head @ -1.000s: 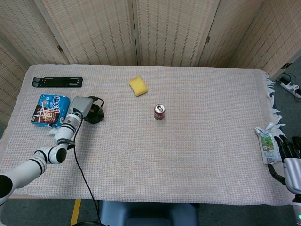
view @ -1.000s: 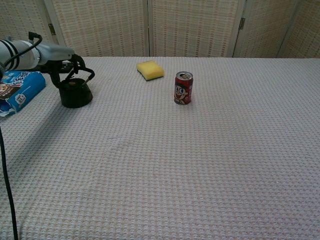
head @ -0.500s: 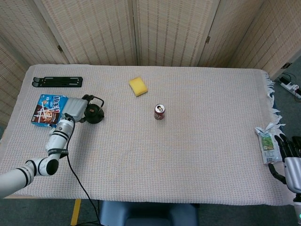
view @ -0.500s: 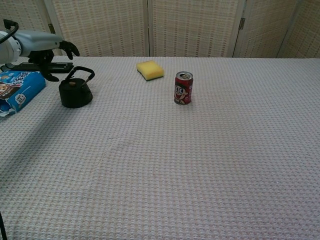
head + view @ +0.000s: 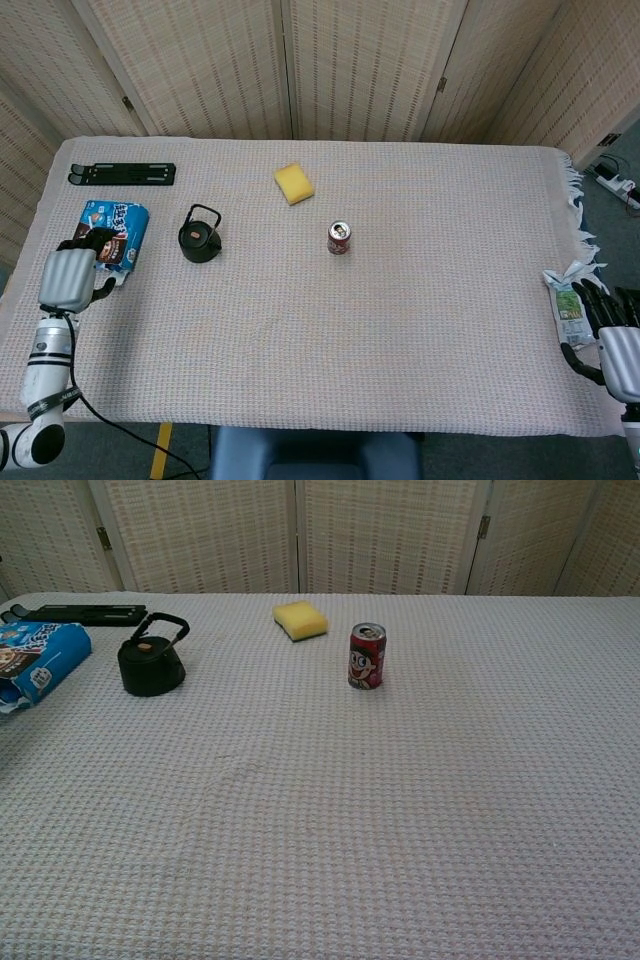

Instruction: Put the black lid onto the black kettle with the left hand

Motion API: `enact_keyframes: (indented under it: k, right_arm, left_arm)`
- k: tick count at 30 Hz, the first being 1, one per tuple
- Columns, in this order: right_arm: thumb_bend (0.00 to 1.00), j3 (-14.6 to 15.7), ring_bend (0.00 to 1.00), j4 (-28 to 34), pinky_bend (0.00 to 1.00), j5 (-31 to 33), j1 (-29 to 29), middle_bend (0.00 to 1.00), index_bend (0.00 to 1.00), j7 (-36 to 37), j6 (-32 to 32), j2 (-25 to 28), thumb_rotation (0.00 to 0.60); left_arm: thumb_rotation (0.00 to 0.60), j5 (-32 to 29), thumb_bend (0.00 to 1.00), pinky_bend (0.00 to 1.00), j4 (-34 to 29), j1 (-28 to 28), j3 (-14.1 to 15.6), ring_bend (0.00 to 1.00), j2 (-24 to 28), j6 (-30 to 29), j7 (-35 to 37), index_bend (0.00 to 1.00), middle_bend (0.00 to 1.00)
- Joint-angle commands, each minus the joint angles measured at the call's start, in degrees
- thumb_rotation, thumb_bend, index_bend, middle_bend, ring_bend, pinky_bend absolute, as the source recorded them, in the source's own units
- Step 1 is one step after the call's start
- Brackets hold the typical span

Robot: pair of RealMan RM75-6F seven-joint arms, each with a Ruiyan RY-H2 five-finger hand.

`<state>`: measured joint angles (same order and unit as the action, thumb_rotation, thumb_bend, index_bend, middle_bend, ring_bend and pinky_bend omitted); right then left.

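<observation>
Beyond the left hand [image 5: 68, 279], up and toward the desk's middle, the black kettle [image 5: 199, 239] stands upright on the woven cloth, well apart from that hand. Its black lid [image 5: 198, 236] sits on top, closing the mouth. From the head view the kettle reads as a dark round body with its thin bail handle arched over it. The chest view adds what the top-down view flattens: the squat, rounded sides of the kettle [image 5: 151, 667], the handle tilted back toward the far edge, and a small tan knob at the centre of the lid [image 5: 146, 649].

Only the head view shows the hands. The left hand hovers at the near left edge of the desk [image 5: 400, 330], its pale back upward and dark fingers lying over the near end of the blue snack packet [image 5: 107, 233]; whether they are spread or curled I cannot tell. The right hand [image 5: 618, 345] sits off the far right edge, dark fingers extended and apart, holding nothing, just beside a green-and-white pouch [image 5: 566, 305].

Farther from the left hand than the kettle lie a yellow sponge [image 5: 294, 184] and a red drink can [image 5: 339, 238]. A black folding stand [image 5: 122, 174] lies beyond the snack packet.
</observation>
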<state>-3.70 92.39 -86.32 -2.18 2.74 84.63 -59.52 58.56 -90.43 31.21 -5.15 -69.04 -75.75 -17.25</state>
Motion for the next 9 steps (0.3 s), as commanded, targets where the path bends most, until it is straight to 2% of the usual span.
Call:
enact_keyframes:
  k: [1,9]
  right_arm:
    - [0.35,0.0,0.14,-0.1,0.0,-1.0,-0.4,0.1,0.05,0.9,0.2,-0.4,0.6]
    - [0.35,1.1,0.14,0.9,0.0,-1.5,-0.8,0.1,0.05,2.0,-1.1,-0.5,0.6]
  left_arm:
    - [0.6,4.4,0.25,0.24,-2.5,-5.0,3.0,0.27,1.0,-6.1,-0.2,0.19,0.18]
    - [0.6,10.9,0.25,0.2,-2.5,-11.7,6.6,0.23,-0.3,-12.4,-1.8,0.19,0.16]
